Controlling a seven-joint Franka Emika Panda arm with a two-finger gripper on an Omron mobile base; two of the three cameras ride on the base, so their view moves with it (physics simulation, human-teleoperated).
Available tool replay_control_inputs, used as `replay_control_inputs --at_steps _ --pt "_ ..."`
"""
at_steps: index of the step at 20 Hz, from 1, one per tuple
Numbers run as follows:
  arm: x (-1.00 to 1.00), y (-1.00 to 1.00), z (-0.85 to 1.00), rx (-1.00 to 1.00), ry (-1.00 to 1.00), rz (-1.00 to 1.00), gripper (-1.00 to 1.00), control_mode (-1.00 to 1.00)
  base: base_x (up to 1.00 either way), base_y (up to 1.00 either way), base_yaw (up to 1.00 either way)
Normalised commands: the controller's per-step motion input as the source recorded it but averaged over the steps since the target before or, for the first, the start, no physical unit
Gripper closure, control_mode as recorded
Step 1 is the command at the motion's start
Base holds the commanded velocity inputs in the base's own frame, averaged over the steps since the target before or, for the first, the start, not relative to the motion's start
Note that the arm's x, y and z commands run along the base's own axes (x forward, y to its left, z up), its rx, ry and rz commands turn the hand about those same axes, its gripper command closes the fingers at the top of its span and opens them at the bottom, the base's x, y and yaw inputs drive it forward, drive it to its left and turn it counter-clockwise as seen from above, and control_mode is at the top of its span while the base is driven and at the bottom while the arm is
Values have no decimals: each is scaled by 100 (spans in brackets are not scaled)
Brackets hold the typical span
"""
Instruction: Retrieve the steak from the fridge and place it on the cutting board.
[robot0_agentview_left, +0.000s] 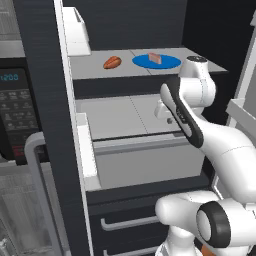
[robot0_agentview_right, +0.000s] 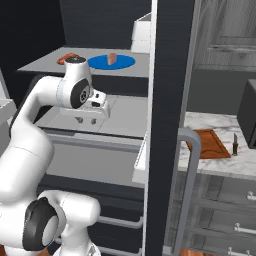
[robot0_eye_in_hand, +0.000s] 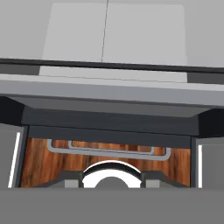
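Observation:
The fridge (robot0_agentview_left: 130, 25) stands open in front of me. On its upper grey shelf (robot0_agentview_left: 90, 65) lies a round blue plate (robot0_agentview_left: 167, 62) with the small pinkish-red steak (robot0_agentview_left: 155, 58) on it; the steak (robot0_agentview_right: 112, 58) also shows from the right side. My gripper (robot0_agentview_right: 86, 120) hangs open and empty over the lower shelf (robot0_agentview_right: 125, 115), fingers pointing down, below and in front of the steak. The reddish-brown cutting board (robot0_agentview_right: 207, 142) lies on the marble counter to the right of the fridge.
An orange-brown oval food item (robot0_agentview_left: 112, 62) lies left of the plate. White door bins (robot0_agentview_left: 86, 150) line the open door. A pale grey drawer (robot0_agentview_left: 145, 162) sits under the lower shelf. A knife (robot0_agentview_right: 235, 145) lies beside the board, and a black microwave (robot0_agentview_left: 15, 110) stands at left.

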Motion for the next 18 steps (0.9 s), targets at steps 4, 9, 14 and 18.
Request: replay_control_inputs --at_steps 4,9,14,18 --pt "-22 0 2 0 -4 0 -100 -100 0 0 0" --pt "0 9 14 0 -6 1 -100 -100 0 0 0" --pt "1 0 81 0 -17 5 -100 -100 0 0 0" --pt "9 0 99 0 -23 5 -100 -100 0 0 0"
